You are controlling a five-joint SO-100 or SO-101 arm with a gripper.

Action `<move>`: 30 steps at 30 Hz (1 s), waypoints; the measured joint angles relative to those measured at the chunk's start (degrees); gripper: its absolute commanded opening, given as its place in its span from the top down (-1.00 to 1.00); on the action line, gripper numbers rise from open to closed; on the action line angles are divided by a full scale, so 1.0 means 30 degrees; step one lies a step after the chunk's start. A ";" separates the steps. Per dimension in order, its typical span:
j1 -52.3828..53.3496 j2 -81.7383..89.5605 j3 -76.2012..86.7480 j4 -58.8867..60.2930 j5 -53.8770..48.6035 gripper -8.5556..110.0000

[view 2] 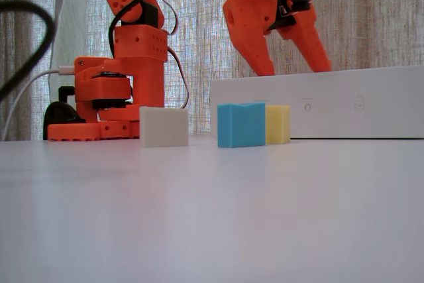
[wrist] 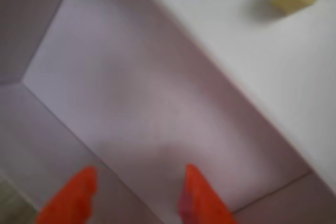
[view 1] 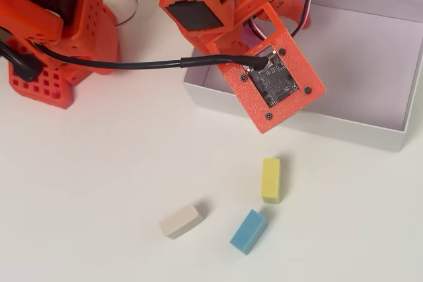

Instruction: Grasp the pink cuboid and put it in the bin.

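Observation:
The bin (view 1: 301, 121) is a shallow white box at the upper right of the overhead view; it also shows in the fixed view (view 2: 331, 104). My gripper (wrist: 139, 174) hangs over the bin's pale floor (wrist: 121, 77), open, with nothing between its orange fingers. In the fixed view the gripper (view 2: 295, 69) spreads its fingers above the bin's wall. In the overhead view the wrist camera mount (view 1: 274, 84) hides the fingers. The pink cuboid does not show clearly in any view. Only a small pink patch (view 1: 254, 31) shows through a gap in the arm.
A yellow block (view 1: 270, 179), a blue block (view 1: 248, 231) and a white block (view 1: 180, 220) lie on the table in front of the bin. The arm's orange base (view 1: 59, 31) stands at the upper left, with a black cable (view 1: 132, 64) running to the wrist.

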 measured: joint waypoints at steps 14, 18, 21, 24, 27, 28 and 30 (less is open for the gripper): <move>0.5889 0.6445 -0.1553 -0.8613 0.0791 0.56; 0.8320 1.0049 -0.0264 -0.8848 0.3281 0.56; 1.0459 1.2656 0.2197 -0.8174 0.4570 0.56; 1.1455 1.5381 0.4600 -0.5918 0.5303 0.57; 1.2568 1.7666 0.6621 -0.3779 0.5889 0.58; 1.2598 1.8311 0.7178 -0.3018 0.6035 0.60; 1.2627 1.9658 0.8027 -0.1611 0.6182 0.60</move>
